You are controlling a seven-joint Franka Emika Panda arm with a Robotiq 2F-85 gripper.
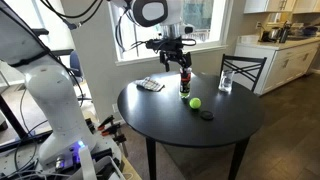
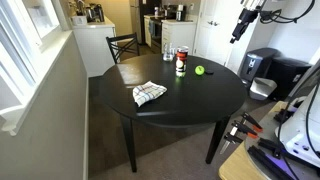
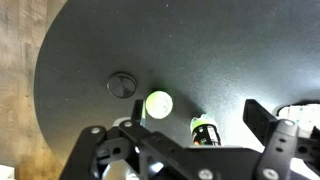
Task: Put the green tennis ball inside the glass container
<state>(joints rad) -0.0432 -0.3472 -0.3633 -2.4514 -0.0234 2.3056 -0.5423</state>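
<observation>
Hovering at upper centre: gripper (image 1: 178, 60) pointed down, fingers spread wide. Below on round black table (image 1: 235, 120): glass container (image 1: 184, 85) upright. Green tennis ball (image 1: 195, 102) just beside it, lower right, with black disc (image 1: 206, 115) near. Drinking glass (image 1: 226, 82) and folded cloth (image 1: 150, 86) well apart.

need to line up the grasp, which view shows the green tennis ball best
The wrist view: the green tennis ball is largest there, seen from above and unblocked. In both exterior views the ball is only a small, distant dot.
</observation>
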